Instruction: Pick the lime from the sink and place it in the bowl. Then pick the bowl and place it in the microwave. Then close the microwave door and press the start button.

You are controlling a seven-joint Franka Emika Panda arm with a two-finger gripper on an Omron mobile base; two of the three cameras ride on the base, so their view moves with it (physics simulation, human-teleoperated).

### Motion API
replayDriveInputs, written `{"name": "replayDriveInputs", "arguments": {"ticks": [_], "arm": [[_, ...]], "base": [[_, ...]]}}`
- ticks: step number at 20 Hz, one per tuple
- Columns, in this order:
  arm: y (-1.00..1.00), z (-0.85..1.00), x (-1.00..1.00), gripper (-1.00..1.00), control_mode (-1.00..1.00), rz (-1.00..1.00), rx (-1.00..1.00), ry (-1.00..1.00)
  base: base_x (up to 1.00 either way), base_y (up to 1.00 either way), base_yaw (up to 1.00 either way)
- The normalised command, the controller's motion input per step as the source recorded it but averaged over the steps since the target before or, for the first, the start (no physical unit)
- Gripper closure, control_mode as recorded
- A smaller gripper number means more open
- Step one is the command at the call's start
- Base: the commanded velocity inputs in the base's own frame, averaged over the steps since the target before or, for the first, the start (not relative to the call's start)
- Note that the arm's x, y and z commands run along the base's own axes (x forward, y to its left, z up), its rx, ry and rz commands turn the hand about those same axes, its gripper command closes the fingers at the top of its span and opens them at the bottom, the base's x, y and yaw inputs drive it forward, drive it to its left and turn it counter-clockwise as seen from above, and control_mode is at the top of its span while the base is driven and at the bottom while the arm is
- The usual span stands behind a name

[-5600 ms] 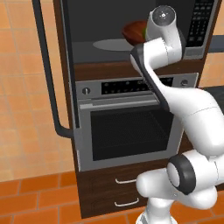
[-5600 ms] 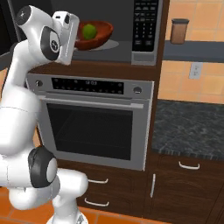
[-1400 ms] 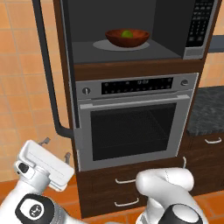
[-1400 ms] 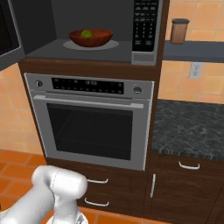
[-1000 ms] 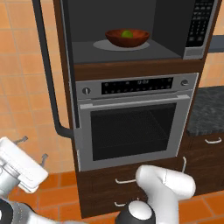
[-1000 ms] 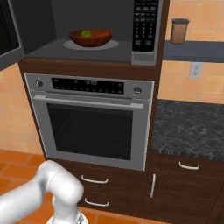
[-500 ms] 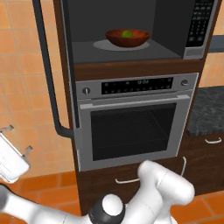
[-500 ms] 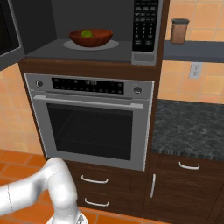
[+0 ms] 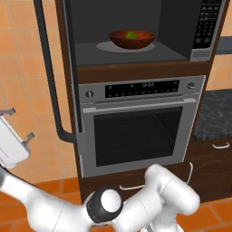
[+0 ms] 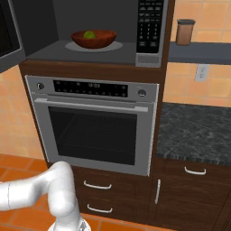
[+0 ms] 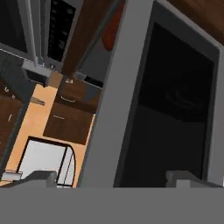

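Up in the microwave, on the pale round tray: bowl, with lime nested in its hollow. Set well back from the front lip, so probably clear of the swinging door. Lime and bowl steps look done.

Microwave door hanging wide open to the left of the cavity, its long bar handle standing out in front of the tiled wall.

Low and to the left of that door, tool, fingers spread wide and pinching nothing. From the hand camera, aimed close up at the door's dark glass and grey frame; cannot tell whether touching or just apart. Seems brought round to the door's outer face for a push toward the cavity. Closing not yet done, and keypad on the microwave's right side well away from the tool.

Below the microwave, steel oven with two knobs and a wide handle bar. Under it, dark wood drawers with pale handles. To the right, dark speckled tabletop, and above it a shelf carrying a brown jar. Orange tiles underfoot on the floor too.
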Motion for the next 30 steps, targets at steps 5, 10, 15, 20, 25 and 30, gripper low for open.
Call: {"name": "replayDriveInputs", "arguments": {"ticks": [5, 10, 15, 20, 25, 30], "arm": [[-0.93, 0.23, -0.06, -1.0, -1.0, 0.0, 0.07, -0.1], [-1.0, 0.02, -0.02, -1.0, -1.0, 0.0, 0.03, -0.02], [-1.0, 0.01, -0.19, -1.0, -1.0, 0.03, 0.02, -0.04], [-1.0, 0.03, -0.41, -1.0, -1.0, 0.03, 0.01, -0.07], [-0.93, 0.38, -0.46, -1.0, -1.0, 0.02, 0.0, -0.16], [-0.9, 0.68, -0.57, -1.0, -1.0, 0.09, 0.0, -0.18]], "base": [[0.0, 0.0, 0.0], [0.0, 0.0, 0.0], [0.0, 0.0, 0.0], [0.0, 0.0, 0.0], [0.0, 0.0, 0.0], [0.0, 0.0, 0.0]]}}
